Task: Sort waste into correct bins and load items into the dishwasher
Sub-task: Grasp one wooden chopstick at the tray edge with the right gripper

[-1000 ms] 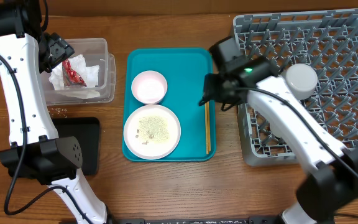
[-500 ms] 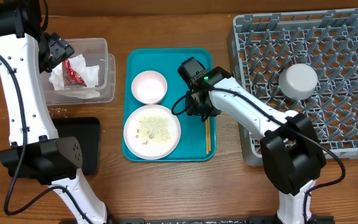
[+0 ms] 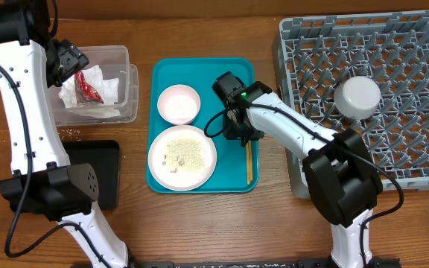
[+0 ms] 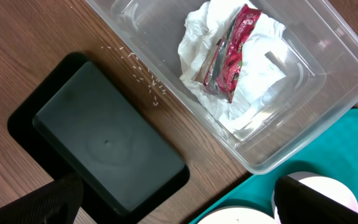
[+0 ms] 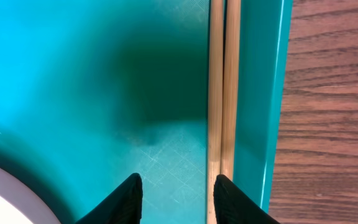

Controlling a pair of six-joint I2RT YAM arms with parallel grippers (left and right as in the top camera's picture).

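A grey dish rack (image 3: 393, 149) stood at the right of the surface (image 3: 199, 223), holding a grey-white bowl (image 3: 357, 97). Over the teal tray (image 3: 233, 74) the right end effector (image 5: 179, 186) hung part-spread and empty, one finger above the wooden chopsticks (image 5: 222, 93). The left end effector (image 4: 178, 183) gaped wide by the clear tub (image 4: 328, 81).

on the teal tray (image 3: 233, 74), the right gripper (image 3: 239, 134) is covering the wooden chopsticks' (image 3: 249, 160) top end, and the right wrist view's edge is cropping the pale pink plate (image 5: 5, 199).
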